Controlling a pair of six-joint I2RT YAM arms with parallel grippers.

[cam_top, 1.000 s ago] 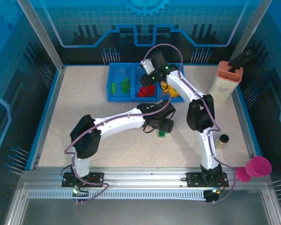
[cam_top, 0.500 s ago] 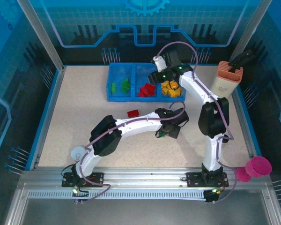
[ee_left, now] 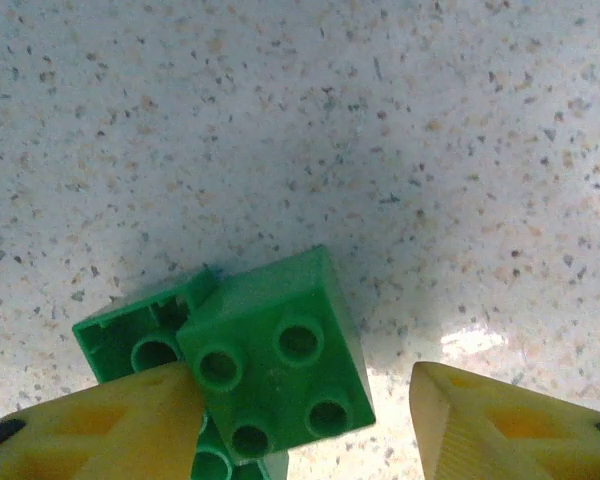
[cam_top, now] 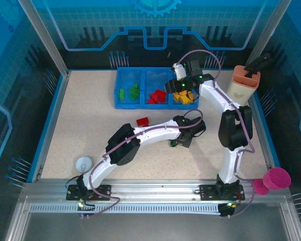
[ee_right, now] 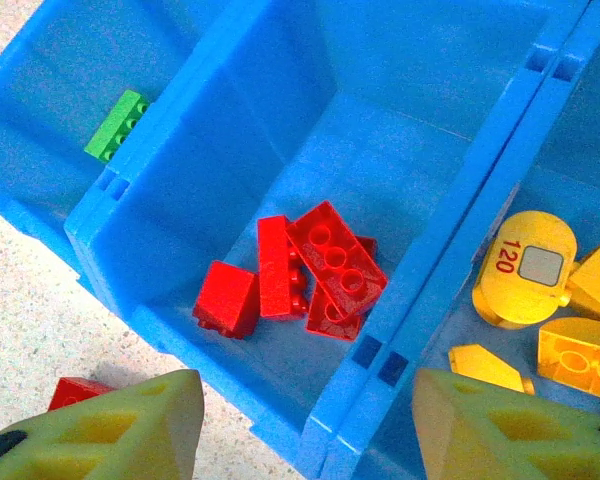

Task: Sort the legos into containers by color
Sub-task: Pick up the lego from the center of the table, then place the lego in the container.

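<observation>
the table (cam_top: 90, 125) was a pale sandy colour with tiny brown and grey specks. the tray (cam_top: 121, 104) at the far side was bright blue all over. its left container had green legos (cam_top: 129, 92), the middle one red legos (cam_top: 157, 96), the right one yellow legos (cam_top: 183, 97). one round yellow piece (ee_right: 525, 268) had a grey square and red numbers on it. a red lego (cam_top: 142, 121) and a green lego (ee_left: 280, 360) were on the table. the left gripper (ee_left: 305, 385) and the right gripper (ee_right: 308, 400) had yellow fingers (ee_left: 100, 425). the arms (cam_top: 150, 133) were white with black parts and thin purple wires. the cup (cam_top: 276, 178) at the near right was pink. the holder (cam_top: 243, 88) at the far right was cream with a salmon top.
</observation>
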